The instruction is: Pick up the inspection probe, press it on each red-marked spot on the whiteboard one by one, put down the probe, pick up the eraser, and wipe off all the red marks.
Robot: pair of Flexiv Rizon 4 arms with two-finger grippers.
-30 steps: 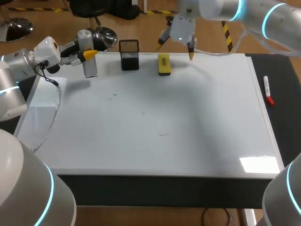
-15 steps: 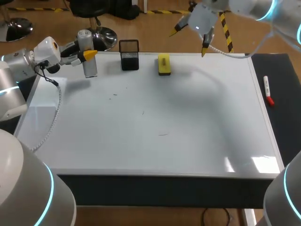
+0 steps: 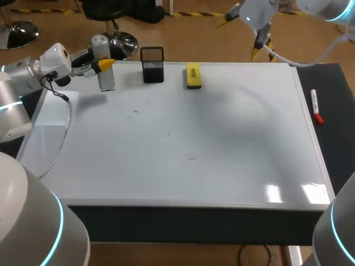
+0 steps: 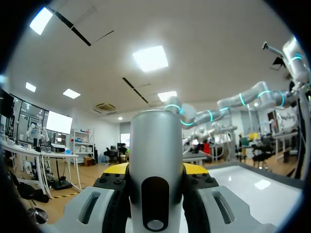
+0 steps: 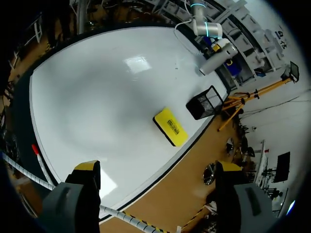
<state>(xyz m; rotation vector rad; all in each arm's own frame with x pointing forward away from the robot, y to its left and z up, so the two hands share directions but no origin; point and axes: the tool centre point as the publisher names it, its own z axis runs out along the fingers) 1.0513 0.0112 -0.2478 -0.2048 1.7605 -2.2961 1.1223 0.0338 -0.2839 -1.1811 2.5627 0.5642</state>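
- Probe (image 3: 104,77) sits where it was a second ago: upright over the far left corner of the whiteboard (image 3: 183,144), pinched in the left claw (image 4: 155,171).
- Right claw (image 3: 243,36) has pulled away. It was hanging just above the eraser (image 3: 193,75), and is now up past the board's far right edge, fingers spread wide with nothing between them.
- The eraser has not shifted. It lies flat at the far edge, yellow, clear of both claws.
- A black mesh holder (image 3: 152,65) stands between probe and eraser; I cannot tell what is inside it.
- The probe is a silver-grey cylinder with a rounded cap. The left wrist view shows a dark oval slot low on its side.
- A red-capped marker (image 3: 315,106) lies on the dark desk (image 3: 339,127) right of the board.
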